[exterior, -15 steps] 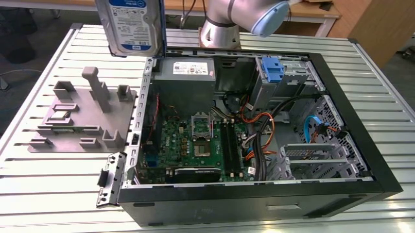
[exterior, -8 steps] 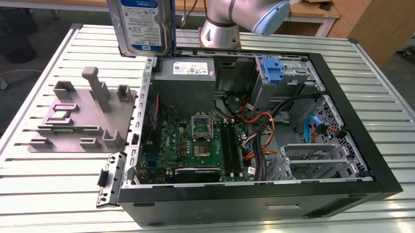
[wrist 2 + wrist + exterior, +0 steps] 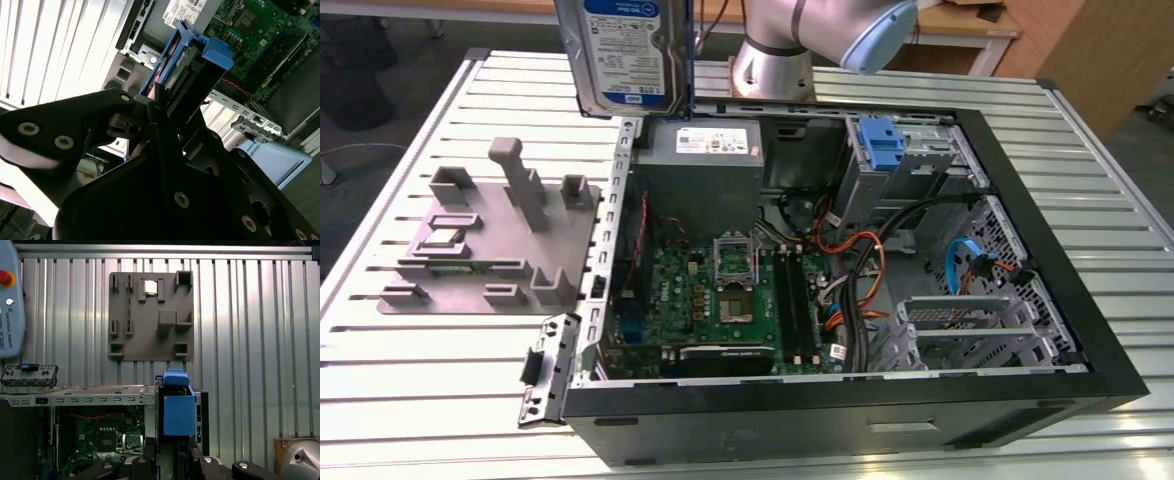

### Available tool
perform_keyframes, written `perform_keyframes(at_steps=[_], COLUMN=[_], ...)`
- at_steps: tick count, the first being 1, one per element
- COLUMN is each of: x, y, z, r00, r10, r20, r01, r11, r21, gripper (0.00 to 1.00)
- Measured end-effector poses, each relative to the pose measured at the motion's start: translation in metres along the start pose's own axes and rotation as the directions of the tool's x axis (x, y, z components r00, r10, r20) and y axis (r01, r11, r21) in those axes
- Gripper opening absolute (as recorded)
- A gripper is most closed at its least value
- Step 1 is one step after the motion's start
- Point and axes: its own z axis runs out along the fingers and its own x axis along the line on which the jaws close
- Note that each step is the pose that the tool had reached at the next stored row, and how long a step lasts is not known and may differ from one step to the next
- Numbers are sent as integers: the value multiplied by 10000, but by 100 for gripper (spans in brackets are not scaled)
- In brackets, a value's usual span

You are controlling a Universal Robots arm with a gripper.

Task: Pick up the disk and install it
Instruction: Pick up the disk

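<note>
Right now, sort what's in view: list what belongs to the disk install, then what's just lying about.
Belongs to the job:
disk, held above the table
gripper, shut on the disk
open computer case, the likely place for it

Just lying about:
grey plate with holders, beside the case
control pendant

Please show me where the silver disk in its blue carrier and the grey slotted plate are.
Silver disk in blue plastic carrier (image 3: pixel 630 45): exterior view, on its blue-and-white label.
Flat grey slotted plate (image 3: pixel 147 340): first wrist view, bare patch between slots.
</note>
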Motion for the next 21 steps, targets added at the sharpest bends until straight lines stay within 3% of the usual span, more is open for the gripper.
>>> perform_keyframes(at_steps=[11,21], x=[-1,-6], y=[-28,-194], z=[-1,-7], r00=[10000,10000], r10=[-1,0], r20=[0,-1], r01=[1,0], r11=[10000,10000], r21=[0,-27], gripper=[35,35])
